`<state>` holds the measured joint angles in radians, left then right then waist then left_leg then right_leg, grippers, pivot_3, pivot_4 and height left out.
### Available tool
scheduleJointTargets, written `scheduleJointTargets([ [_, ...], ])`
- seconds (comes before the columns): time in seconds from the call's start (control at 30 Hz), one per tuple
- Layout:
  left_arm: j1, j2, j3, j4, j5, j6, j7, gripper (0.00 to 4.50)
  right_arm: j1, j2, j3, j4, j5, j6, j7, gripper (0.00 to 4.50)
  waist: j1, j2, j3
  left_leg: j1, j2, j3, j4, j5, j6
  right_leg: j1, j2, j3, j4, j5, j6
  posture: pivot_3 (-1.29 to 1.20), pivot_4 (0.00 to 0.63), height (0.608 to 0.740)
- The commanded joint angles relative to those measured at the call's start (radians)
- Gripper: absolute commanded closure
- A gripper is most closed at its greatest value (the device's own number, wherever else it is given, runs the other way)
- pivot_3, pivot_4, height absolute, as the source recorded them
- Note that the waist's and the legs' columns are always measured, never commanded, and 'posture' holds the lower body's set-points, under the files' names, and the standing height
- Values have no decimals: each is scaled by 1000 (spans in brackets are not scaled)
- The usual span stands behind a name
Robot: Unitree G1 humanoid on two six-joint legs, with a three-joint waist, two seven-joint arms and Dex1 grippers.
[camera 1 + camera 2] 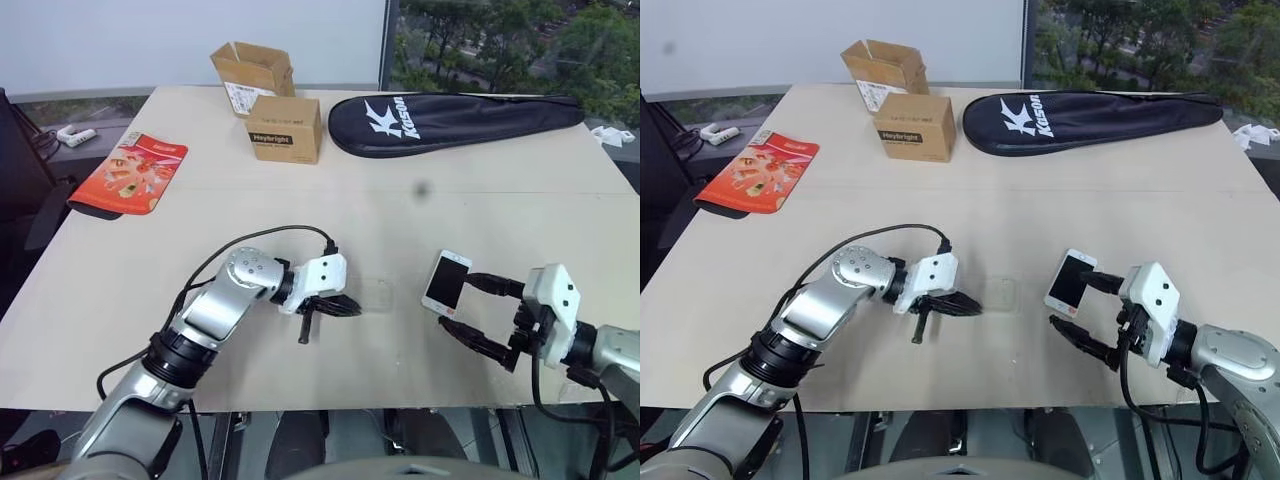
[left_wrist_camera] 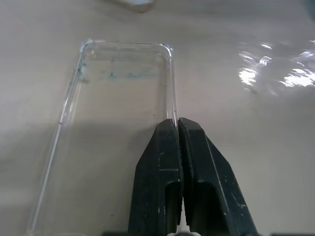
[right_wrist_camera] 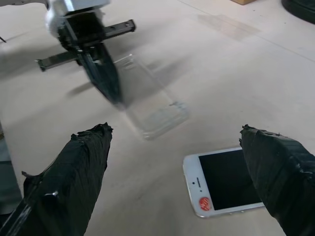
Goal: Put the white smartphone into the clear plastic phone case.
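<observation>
Left claw [image 1: 338, 306] is pinched shut on the case [image 2: 118, 108] rim, flat on the table [image 1: 400, 190]. My right claw [image 1: 478, 308] gapes empty beside the phone [image 1: 446, 282], its long axis running away from me.

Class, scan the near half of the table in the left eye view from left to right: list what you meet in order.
Left claw → clear plastic phone case → white smartphone → right claw.

Table [image 1: 500, 200]: 2 boxes [image 1: 285, 128], racket bag [image 1: 450, 120], red pkt [image 1: 130, 172].
</observation>
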<state>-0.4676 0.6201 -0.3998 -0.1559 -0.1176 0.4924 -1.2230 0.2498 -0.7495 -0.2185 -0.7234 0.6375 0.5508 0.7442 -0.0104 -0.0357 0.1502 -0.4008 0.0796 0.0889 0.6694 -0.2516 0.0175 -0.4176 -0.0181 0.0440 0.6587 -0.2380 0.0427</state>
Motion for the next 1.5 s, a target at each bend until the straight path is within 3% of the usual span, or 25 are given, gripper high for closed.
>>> scheduleJointTargets([
  [0.03,0,-16,34,-111,-58,116,41,4434,-2,-15,-41,-32,7,17,-21,0,0,0,0,0,0,0,0,0,0,0,0,0,0,0,0,0,150,732],
  [0.07,4,-19,38,-128,-74,139,47,3895,-4,-23,-39,-33,-3,29,-31,0,0,0,0,0,0,0,0,0,0,0,0,0,0,1,-2,0,150,732],
  [0.13,15,-25,52,-156,-107,173,61,3241,-20,-31,-26,-44,-22,59,-69,0,0,0,0,0,0,0,0,0,0,0,0,0,0,2,-3,0,150,732],
  [0.3,33,14,68,-180,-140,168,51,750,-64,-26,16,-67,-36,125,-144,0,-2,0,0,0,0,-1,-1,0,0,0,0,-1,0,2,-3,0,150,732],
  [0.37,40,33,72,-185,-148,145,42,46,-71,-32,36,-72,-63,147,-170,0,-1,0,0,0,0,-2,-1,0,0,0,0,-1,0,1,-3,0,150,732],
  [0.57,38,73,169,-150,-186,104,51,46,-128,24,117,-75,-98,273,-303,0,-1,0,0,0,0,-2,0,0,0,0,0,-1,0,2,-3,0,150,732],
  [0.67,45,118,230,-104,-182,80,58,46,-216,80,176,-38,-169,360,-434,0,-6,0,1,0,0,-2,-1,0,0,-1,0,0,0,2,-3,0,150,732],
  [0.83,49,158,273,-67,-185,54,71,46,-382,146,276,37,-265,449,-532,0,-3,1,1,-1,0,0,-1,0,0,-3,0,0,0,2,-3,0,150,732],
  [1.0,56,175,299,-81,-207,63,81,46,-488,211,273,104,-318,566,-608,0,3,1,1,-15,0,-1,1,0,0,-15,0,-2,1,2,-3,0,150,732],
  [1.23,67,178,300,-90,-213,65,98,46,-551,230,304,113,-325,607,-569,0,-1,1,1,-16,0,-2,0,0,0,-16,0,-2,1,4,1,0,150,732],
  [1.5,73,170,291,-87,-206,48,109,46,-724,147,462,343,-455,386,-442,0,-4,1,1,-15,0,-1,1,0,0,-16,0,-1,2,4,0,0,150,732],
])
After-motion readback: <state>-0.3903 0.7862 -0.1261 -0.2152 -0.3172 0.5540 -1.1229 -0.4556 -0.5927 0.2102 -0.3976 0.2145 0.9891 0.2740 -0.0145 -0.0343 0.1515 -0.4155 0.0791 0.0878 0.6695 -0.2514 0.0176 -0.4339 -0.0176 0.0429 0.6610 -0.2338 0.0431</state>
